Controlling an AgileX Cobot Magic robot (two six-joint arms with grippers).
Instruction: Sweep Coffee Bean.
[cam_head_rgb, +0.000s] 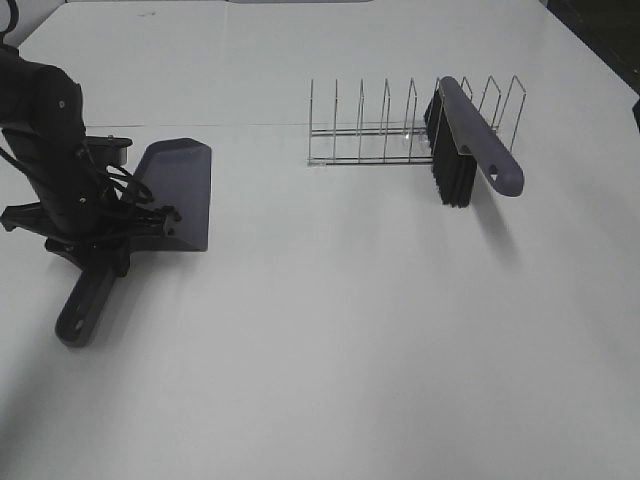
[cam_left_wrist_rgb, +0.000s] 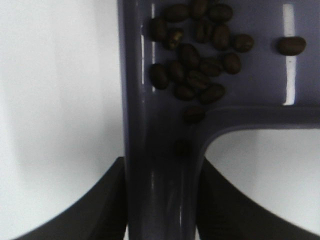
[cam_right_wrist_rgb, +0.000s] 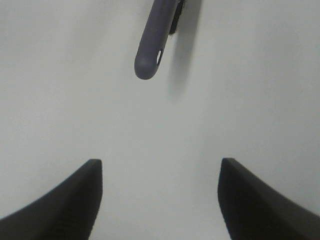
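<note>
Since the light, rolling coffee bean (cam_left_wrist_rgb: 200, 55) lies in the dustpan (cam_head_rgb: 178, 190), left fingers (cam_left_wrist_rgb: 107, 205) clamp its stiff handle; right fingers (cam_right_wrist_rgb: 75, 200) wide.

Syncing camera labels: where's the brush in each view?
Exterior high: brush leaning in the wire rack, upper right, bristles down.
Left wrist: not in it; only the dustpan with coffee beans.
Right wrist: only the handle tip, beyond the open right tool.
Shared landmark: white table.
</note>
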